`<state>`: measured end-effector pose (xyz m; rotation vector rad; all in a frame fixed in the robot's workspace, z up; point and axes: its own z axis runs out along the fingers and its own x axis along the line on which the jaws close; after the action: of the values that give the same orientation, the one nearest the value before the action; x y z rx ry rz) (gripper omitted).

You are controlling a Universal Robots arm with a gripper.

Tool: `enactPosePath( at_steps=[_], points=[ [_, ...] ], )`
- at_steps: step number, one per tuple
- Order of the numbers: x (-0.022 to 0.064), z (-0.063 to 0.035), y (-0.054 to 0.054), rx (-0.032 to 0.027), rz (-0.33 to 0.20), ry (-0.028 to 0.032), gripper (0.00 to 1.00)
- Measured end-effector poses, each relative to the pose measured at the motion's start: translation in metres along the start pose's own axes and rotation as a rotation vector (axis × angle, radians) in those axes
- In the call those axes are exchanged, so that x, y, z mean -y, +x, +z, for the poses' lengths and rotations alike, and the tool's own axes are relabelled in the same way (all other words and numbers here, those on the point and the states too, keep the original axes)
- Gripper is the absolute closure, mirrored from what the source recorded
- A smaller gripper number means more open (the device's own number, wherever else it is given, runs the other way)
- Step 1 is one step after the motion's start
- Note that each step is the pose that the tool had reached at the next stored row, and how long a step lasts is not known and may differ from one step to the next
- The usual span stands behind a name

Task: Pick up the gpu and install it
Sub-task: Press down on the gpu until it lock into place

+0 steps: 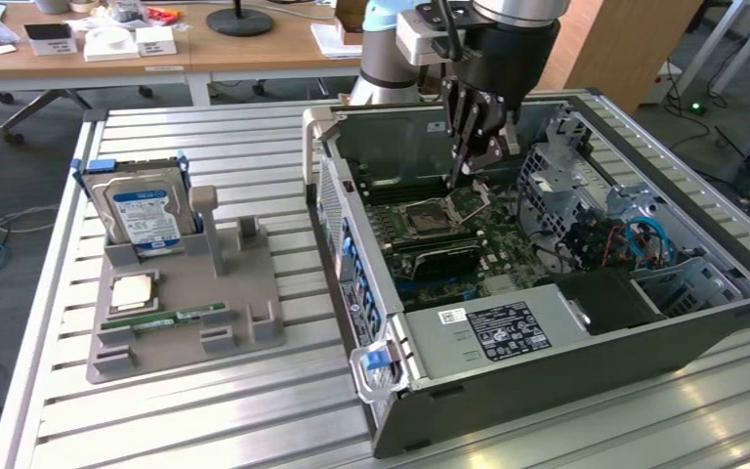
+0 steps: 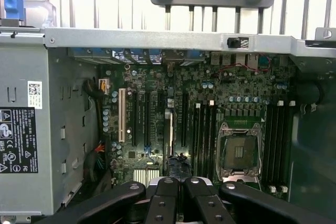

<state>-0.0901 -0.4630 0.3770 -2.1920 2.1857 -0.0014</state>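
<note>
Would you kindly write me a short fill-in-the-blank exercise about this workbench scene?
1. The hard drive stands upright in the grey holder, on the exterior view's ___ of the open computer case.
2. The pincer hangs inside the case, over the ___.
3. The pincer's fingers are ___.
4. The memory stick lying flat on the holder is ___ in colour.

Missing words: left; motherboard; shut; green.
</note>
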Motion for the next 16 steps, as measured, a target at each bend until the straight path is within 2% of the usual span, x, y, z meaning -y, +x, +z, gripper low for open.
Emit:
enactPosePath(
  at_steps=[10, 11, 16],
  points=[
    [-0.0001, 0.0029, -0.005, 0.0003, 0.000, 0.0002, 0.89],
    [-0.0005, 0.0155, -0.009, 0.0002, 0.000, 0.0000, 0.89],
    [-0.0005, 0.0156, -0.009, 0.0000, 0.000, 0.0001, 0.89]
  ],
)
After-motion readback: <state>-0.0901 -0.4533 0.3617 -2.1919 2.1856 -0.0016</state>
